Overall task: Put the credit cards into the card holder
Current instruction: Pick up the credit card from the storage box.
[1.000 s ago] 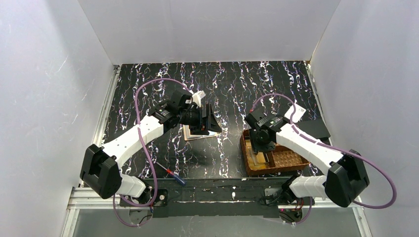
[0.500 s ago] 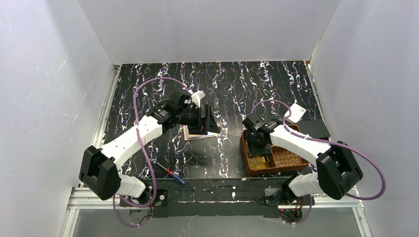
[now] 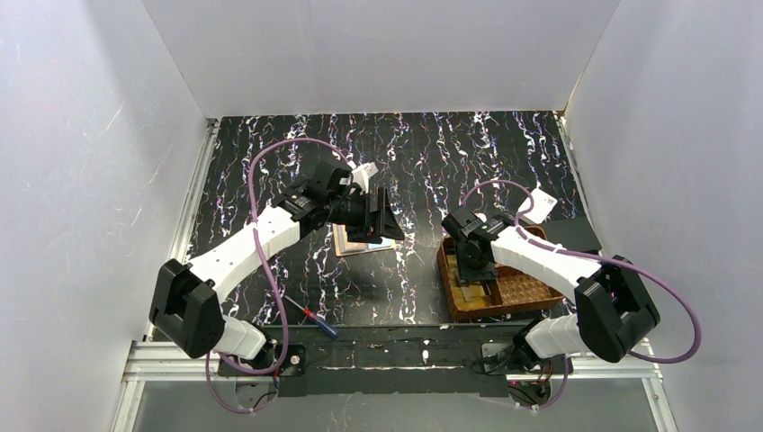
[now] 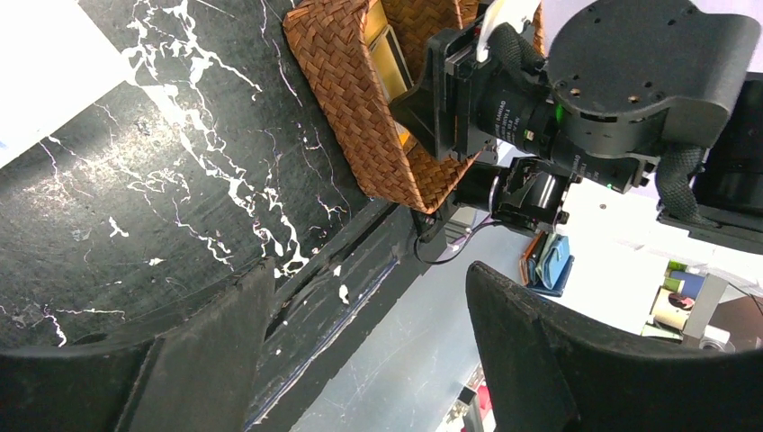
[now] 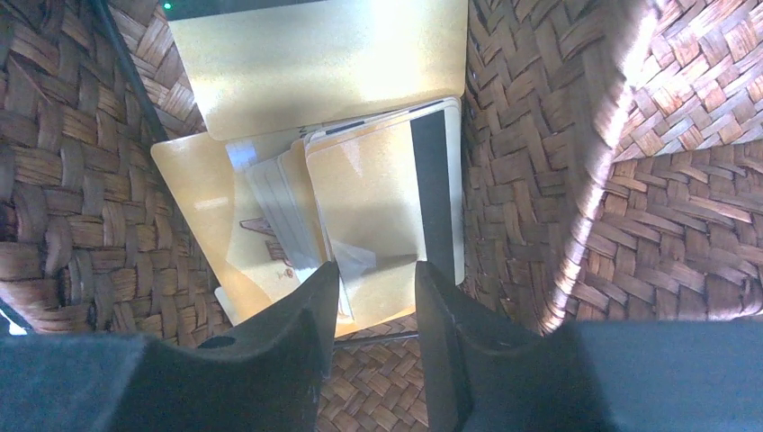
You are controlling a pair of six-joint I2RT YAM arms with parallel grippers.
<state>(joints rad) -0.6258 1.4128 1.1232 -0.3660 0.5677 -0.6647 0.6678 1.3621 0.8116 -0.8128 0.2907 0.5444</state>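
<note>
Right arm's down in the basket (image 3: 526,290) at the near right of the bench (image 3: 414,153). The credit cards (image 5: 360,207) lie in its left compartment in a loose, fanned heap, gold faces up, and the top one shows a dark stripe along its right side.

The right end effector (image 5: 373,279) sits about half open, its fingers either side of that top card's near edge. There's daylight between them and nothing is pinched that I can see.

These will be fiddly, I reckon: light, stiff, glossy and lying dead flat, so there's nothing to get a finger under. The woven wall crowds in close on the right too. The best bet looks like the near short edge of the top card, where it overhangs the ones below. Nip it there and peel it off alone, or it may slide away.

Over on the left, the left end effector (image 4: 369,270) is spread wide with nothing in it.

What I take for the card holder (image 3: 576,236) is a flat matte black piece just right of the basket, well apart from that left arm.

Hard to call:
- how many cards are in the heap, since the lower ones are covered
- whether the right fingertips actually touch the top card
- which way the holder opens, too far off to tell
- what the pale flat thing (image 3: 346,241) under the left arm is
</note>
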